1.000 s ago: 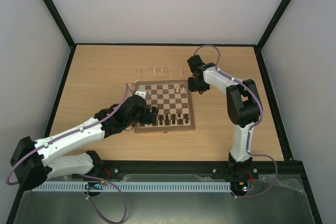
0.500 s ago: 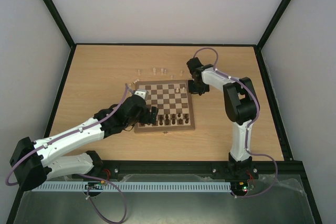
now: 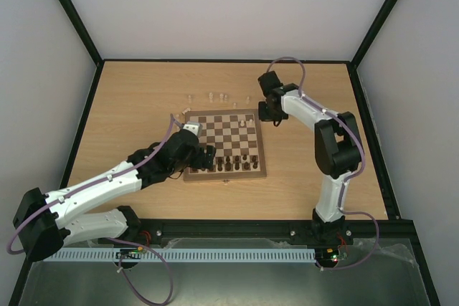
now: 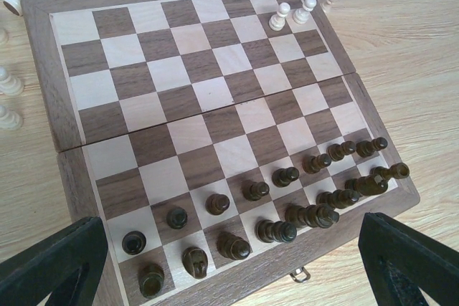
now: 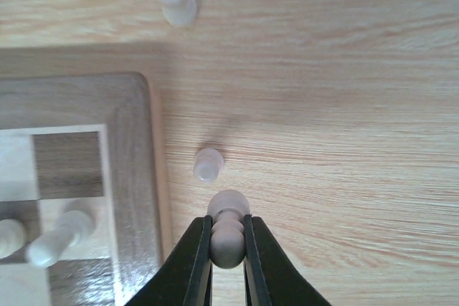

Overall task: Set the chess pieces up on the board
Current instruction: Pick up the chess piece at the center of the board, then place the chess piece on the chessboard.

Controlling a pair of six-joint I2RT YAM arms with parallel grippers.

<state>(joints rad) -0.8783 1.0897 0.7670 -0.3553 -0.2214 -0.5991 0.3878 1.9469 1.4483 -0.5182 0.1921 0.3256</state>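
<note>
The board [image 3: 224, 132] lies mid-table. Dark chess pieces [image 4: 287, 213] fill its two near rows in the left wrist view, and two cream pieces [image 4: 280, 16] stand at its far right corner. My left gripper [image 4: 231, 249] hovers wide open over the near edge, holding nothing. Off the board's far right corner, my right gripper [image 5: 228, 228] is shut on a cream pawn [image 5: 229, 241] above the tabletop. Another cream piece [image 5: 208, 163] stands just beyond it. In the top view the right gripper [image 3: 264, 114] is beside that corner.
Loose cream pieces [image 3: 215, 96] stand in a row on the table behind the board, and more [image 4: 10, 98] lie off its left side. The board's corner frame [image 5: 136, 177] is close to the left of my right fingers. Black rails edge the table.
My right gripper has closed on the cream pawn and its arm has shifted slightly by the board's far right corner. The left arm has stayed put.
</note>
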